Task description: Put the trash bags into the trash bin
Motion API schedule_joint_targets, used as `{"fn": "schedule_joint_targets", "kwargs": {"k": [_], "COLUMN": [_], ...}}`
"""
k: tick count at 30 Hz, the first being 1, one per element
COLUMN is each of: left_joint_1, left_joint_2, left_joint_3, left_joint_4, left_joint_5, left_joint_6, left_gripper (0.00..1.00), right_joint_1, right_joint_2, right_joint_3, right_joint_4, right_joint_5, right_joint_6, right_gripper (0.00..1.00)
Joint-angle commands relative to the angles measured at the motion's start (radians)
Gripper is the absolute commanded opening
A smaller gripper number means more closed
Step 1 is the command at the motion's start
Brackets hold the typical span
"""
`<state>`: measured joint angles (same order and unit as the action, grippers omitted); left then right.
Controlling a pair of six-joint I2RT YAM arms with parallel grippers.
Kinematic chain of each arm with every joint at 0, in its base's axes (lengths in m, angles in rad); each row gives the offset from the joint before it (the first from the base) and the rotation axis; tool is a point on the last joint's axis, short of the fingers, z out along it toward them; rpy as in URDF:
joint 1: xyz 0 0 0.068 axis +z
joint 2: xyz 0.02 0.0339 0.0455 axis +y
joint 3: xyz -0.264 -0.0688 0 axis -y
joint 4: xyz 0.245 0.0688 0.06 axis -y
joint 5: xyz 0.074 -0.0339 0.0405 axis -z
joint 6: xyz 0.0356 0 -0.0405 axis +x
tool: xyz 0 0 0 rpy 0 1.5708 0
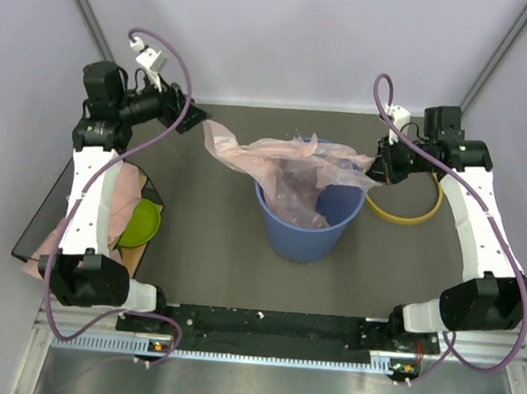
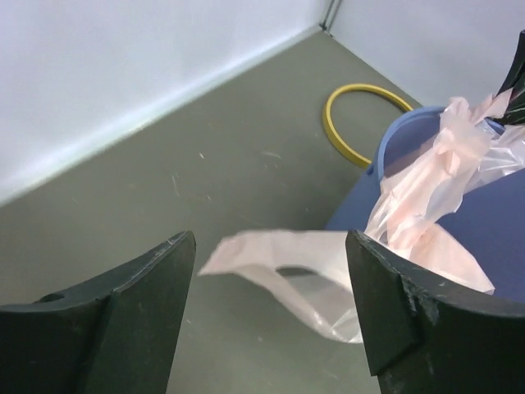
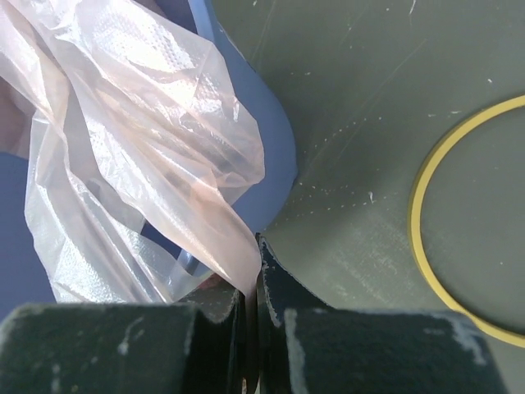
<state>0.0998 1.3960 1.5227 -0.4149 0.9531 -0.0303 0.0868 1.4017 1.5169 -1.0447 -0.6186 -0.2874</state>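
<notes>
A pale pink trash bag (image 1: 284,162) lies draped over the mouth of the blue trash bin (image 1: 306,232) in the middle of the table. My right gripper (image 1: 376,165) is at the bin's right rim, shut on a corner of the bag (image 3: 148,148) beside the blue wall (image 3: 275,148). My left gripper (image 1: 192,118) is up left of the bin, open, with nothing between its fingers. The bag's loose handle end (image 2: 279,263) hangs free in the air just beyond it, to the left of the bin (image 2: 492,213). The bin carries no ring on its rim.
A yellow ring (image 1: 408,213) lies flat on the table right of the bin, also seen as a ring (image 2: 344,115) in the left wrist view and a ring (image 3: 422,222) in the right. A green bowl (image 1: 143,224) and more pink plastic (image 1: 129,186) sit under the left arm.
</notes>
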Motion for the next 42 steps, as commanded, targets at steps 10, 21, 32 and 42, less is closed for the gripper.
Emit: {"fn": "schedule_joint_targets", "kwargs": {"k": [10, 21, 32, 42], "left_joint_1": [-0.458, -0.71, -0.755, -0.758], "left_joint_2": [0.055, 0.221, 0.218, 0.115], "left_joint_3": [0.313, 0.396, 0.283, 0.281], "left_joint_4": [-0.378, -0.561, -0.42, -0.422], "left_joint_5": [-0.148, -0.286, -0.459, -0.263], "left_joint_6": [0.707, 1.049, 1.04, 0.963], "left_gripper": [0.46, 0.46, 0.4, 0.0], "right_joint_1": [-0.021, -0.027, -0.027, -0.03], "right_joint_2": [-0.036, -0.03, -0.043, -0.056], "right_joint_3": [0.117, 0.15, 0.144, 0.155], "right_joint_4": [0.012, 0.012, 0.008, 0.009], "right_joint_5": [-0.032, -0.038, -0.033, -0.003], "right_joint_6": [0.028, 0.054, 0.062, 0.074], "right_gripper": [0.0, 0.0, 0.0, 0.0]}}
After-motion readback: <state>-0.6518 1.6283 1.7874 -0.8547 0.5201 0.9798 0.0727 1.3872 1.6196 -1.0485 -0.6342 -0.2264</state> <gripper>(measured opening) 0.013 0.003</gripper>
